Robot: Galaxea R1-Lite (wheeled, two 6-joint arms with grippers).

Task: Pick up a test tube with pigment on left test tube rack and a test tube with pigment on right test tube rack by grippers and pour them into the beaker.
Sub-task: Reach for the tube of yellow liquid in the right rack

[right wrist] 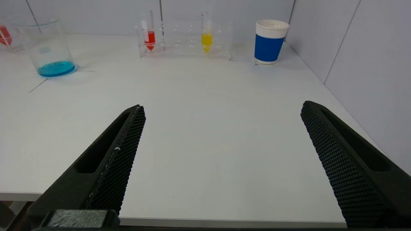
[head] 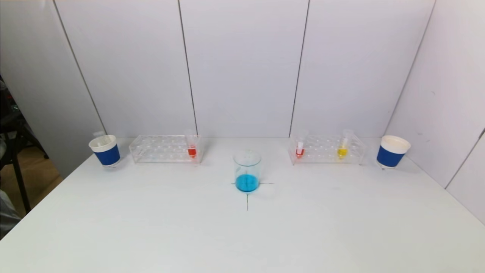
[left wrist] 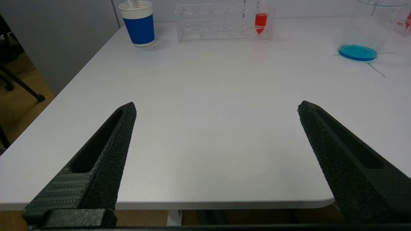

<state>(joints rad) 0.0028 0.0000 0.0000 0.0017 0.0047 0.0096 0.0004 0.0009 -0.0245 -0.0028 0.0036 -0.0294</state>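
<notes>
The step in hand appears to be the reach: both grippers are hanging at the counter's (head: 242, 235) near edge, well apart from the racks along the far edge. The left gripper (left wrist: 216, 107) is standing with jaws fully spread, holding nothing; the right gripper (right wrist: 223, 107) likewise. Each should be approaching its tube upright and closing above the liquid: the red tube (head: 192, 151) in the left rack (head: 159, 148), the red-pigment tube (head: 299, 151) or yellow tube (head: 342, 151) in the right rack (head: 326, 148). The beaker (head: 247, 170) with blue liquid is standing centrally between the racks.
</notes>
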